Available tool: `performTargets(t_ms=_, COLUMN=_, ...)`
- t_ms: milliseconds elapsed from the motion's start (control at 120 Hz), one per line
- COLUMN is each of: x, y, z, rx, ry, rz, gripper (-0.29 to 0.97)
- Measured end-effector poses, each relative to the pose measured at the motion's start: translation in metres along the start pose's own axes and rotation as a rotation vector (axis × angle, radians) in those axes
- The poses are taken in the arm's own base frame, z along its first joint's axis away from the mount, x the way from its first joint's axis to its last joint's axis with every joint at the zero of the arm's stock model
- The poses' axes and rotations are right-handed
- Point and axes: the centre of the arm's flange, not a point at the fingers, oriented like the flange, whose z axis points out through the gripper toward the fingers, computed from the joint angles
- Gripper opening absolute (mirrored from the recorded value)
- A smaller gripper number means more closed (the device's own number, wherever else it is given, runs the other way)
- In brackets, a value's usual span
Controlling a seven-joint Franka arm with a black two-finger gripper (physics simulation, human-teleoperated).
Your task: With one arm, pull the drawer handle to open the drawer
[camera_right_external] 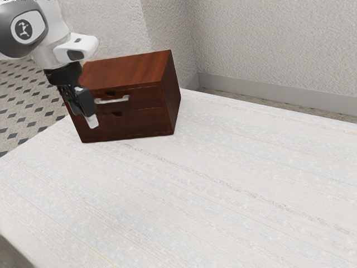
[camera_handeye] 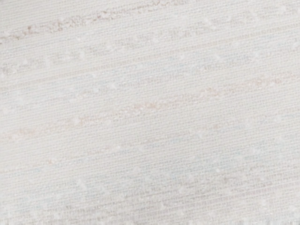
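Note:
A dark brown wooden cabinet [camera_right_external: 129, 95] with two drawers stands at the table's back, toward the exterior view's left. The upper drawer [camera_right_external: 139, 96] carries a pale bar handle [camera_right_external: 113, 99]; the lower drawer [camera_right_external: 142, 118] has only a small finger notch at its top edge. Both drawer fronts sit flush with the cabinet. My gripper [camera_right_external: 83, 116] hangs in front of the cabinet's near corner, just left of the pale handle and pointing down at the table. It is open, with nothing between its fingers. Beneath my hand, the wrist view looks onto the white table top [camera_handeye: 150, 112].
The white textured table [camera_right_external: 212, 190] stretches wide in front of and to the right of the cabinet. A grey wall [camera_right_external: 268, 39] rises behind it. Checkered floor [camera_right_external: 25, 106] lies beyond the table's left edge.

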Motion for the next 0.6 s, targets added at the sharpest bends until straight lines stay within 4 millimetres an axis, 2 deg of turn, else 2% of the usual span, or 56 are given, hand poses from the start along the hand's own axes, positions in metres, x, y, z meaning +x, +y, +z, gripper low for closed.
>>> performTargets(t_ms=92, x=-0.037, y=-0.062, z=0.000, rx=0.003, ry=-0.008, rz=-0.057, gripper=0.68)
performTargets(t_ms=200, x=-0.093, y=-0.131, z=-0.001, rx=0.002, ry=-0.011, rz=-0.148, gripper=0.68)
performTargets(t_ms=258, x=-0.129, y=-0.159, z=-0.009, rx=0.005, ry=0.006, rz=-0.195, gripper=0.68)
performTargets(t_ms=300, x=-0.154, y=-0.171, z=-0.022, rx=0.015, ry=0.028, rz=-0.216, gripper=0.68)
performTargets(t_ms=333, x=-0.166, y=-0.173, z=-0.032, rx=0.023, ry=0.046, rz=-0.212, gripper=0.68)
performTargets(t_ms=358, x=-0.167, y=-0.166, z=-0.040, rx=0.028, ry=0.063, rz=-0.188, gripper=0.68)
performTargets(t_ms=433, x=-0.145, y=-0.130, z=-0.059, rx=0.035, ry=0.106, rz=-0.061, gripper=0.68)
performTargets(t_ms=467, x=-0.142, y=-0.119, z=-0.072, rx=0.046, ry=0.130, rz=-0.022, gripper=0.68)
performTargets(t_ms=517, x=-0.147, y=-0.110, z=-0.090, rx=0.064, ry=0.165, rz=0.013, gripper=0.68)
performTargets(t_ms=558, x=-0.159, y=-0.103, z=-0.112, rx=0.080, ry=0.214, rz=0.033, gripper=0.68)
performTargets(t_ms=600, x=-0.167, y=-0.101, z=-0.123, rx=0.080, ry=0.247, rz=0.046, gripper=0.68)
